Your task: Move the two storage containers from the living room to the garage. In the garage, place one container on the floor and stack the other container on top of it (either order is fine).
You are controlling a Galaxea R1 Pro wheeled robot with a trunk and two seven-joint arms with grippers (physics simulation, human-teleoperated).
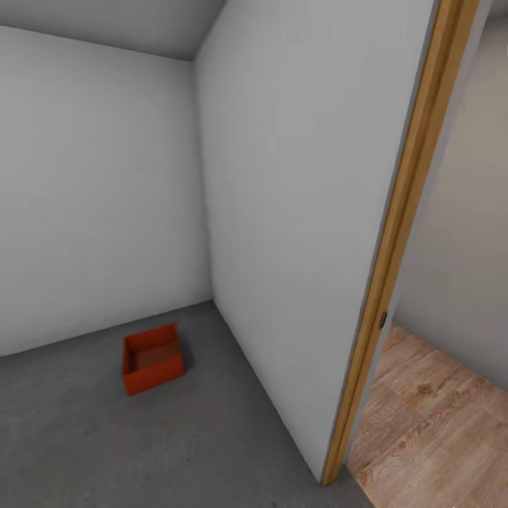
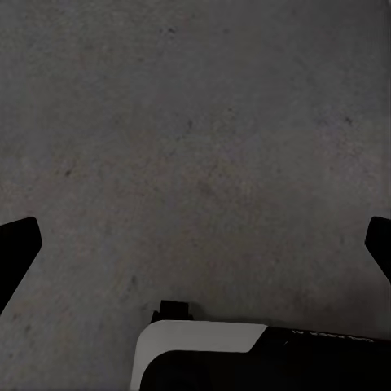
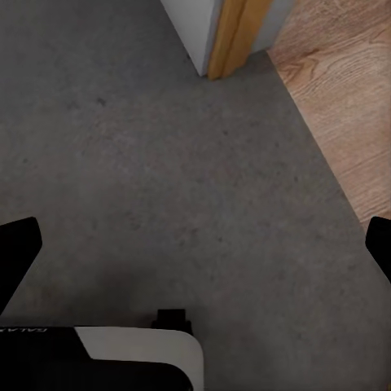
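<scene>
Bin (image 1: 152,358) one is sitting on the garage floor (image 1: 106,437) near the wall corner. Left gripper (image 2: 195,244) and right gripper (image 3: 195,244) are both hanging spread apart, empty. Judging next: heading out the doorway (image 1: 395,282) to fetch the second bin.

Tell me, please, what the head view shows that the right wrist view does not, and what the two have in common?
The head view alone gives the orange-red storage container, open-topped and apparently empty, standing on the floor near the corner of two pale grey walls.

The right wrist view alone gives the right gripper, its dark fingers spread wide with nothing between them.

Both show the dark grey concrete floor, the wood door frame at the end of the wall, and the light wood plank flooring beyond it.
</scene>
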